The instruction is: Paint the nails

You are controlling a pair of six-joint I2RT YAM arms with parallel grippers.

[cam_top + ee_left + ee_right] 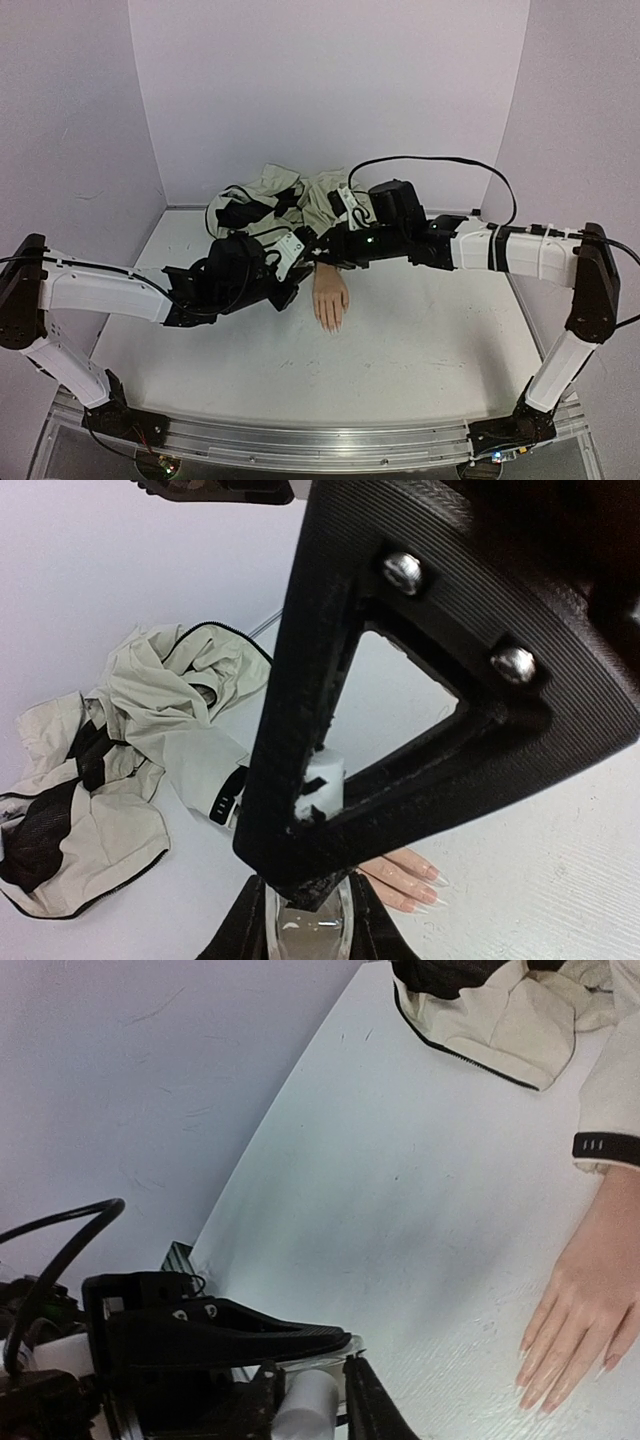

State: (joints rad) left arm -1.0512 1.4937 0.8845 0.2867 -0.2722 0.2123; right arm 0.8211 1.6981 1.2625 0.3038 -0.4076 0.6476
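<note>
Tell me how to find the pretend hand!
Find the white table, then the crumpled cream jacket heaped at its far side. From one sleeve's dark cuff comes the pretend hand: the only peach, skin-coloured thing there, lying flat with its fingers pointing toward the near edge.

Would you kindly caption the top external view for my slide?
Left arm and right arm meet beside the mannequin hand on the white table, jacket behind.
</note>
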